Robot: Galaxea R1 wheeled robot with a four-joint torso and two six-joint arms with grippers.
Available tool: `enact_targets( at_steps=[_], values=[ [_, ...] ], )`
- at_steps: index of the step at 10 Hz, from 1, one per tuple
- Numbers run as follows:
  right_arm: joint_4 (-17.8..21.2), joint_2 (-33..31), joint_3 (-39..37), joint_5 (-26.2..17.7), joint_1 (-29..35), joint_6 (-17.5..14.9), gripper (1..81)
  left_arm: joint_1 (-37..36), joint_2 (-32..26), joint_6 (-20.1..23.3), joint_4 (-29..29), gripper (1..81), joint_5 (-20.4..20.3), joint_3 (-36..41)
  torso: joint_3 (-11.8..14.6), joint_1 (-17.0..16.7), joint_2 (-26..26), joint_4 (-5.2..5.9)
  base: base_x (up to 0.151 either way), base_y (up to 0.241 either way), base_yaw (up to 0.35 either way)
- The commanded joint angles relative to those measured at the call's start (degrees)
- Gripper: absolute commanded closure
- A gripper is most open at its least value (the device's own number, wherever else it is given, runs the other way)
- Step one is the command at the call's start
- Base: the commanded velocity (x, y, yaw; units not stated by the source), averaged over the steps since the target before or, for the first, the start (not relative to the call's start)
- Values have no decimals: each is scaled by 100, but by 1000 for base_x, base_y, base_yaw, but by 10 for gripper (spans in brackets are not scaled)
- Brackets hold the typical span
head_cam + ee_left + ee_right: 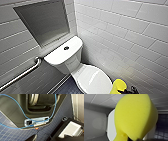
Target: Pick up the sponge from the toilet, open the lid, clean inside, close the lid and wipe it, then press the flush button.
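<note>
The bright yellow sponge (119, 85) hangs in the air beside the toilet's front right, with my right gripper (125, 90) shut on its lower end. In the right wrist view the sponge (134, 116) looms large, and part of the white lid (110, 126) shows behind it. The glossy oval lid (93, 80) lies closed over the bowl. On the flat white tank top (56, 56) sits the small dark flush button (66, 48). My left gripper is open and holds nothing.
A metal grab bar (22, 73) runs along the tiled wall left of the toilet, below a recessed niche (42, 21). White tiled walls close in the corner behind and to the right. Dark blue floor tiles (10, 134) and a blue cable (18, 107) lie under my left wrist.
</note>
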Motion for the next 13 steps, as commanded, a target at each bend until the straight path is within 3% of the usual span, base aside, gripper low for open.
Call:
enact_targets(
  at_steps=[1,3,5,6,8,12,13],
  values=[
    [-299,-1294,1206,-579,-1297,-16,811,-369,-1427,22,129,10,501,2184,0,0,0,0,0,0,0],
    [-361,-1198,996,-571,-2203,-16,811,-913,-2200,-22,59,10,580,3184,0,0,0,0,0,0,0],
    [-343,-1083,882,-518,-3099,-7,811,-1485,-2632,-128,-169,10,703,3450,0,0,0,0,0,0,0],
    [-334,-1013,671,-405,-3539,-16,811,-1696,-2782,-154,-346,10,712,3530,0,369,-573,0,0,0,0],
    [-343,-864,345,175,-4277,-16,811,-2091,-3045,-155,-845,10,711,3714,0,417,-651,0,0,0,0],
    [-756,-565,-50,484,-5070,-33,811,-2760,-3257,-155,-1462,10,791,4163,0,900,-1436,0,0,0,0],
    [-835,-485,-173,484,-5140,-33,811,-2830,-3257,-207,-1480,10,782,4154,0,666,-1084,0,0,0,0]
  ],
)
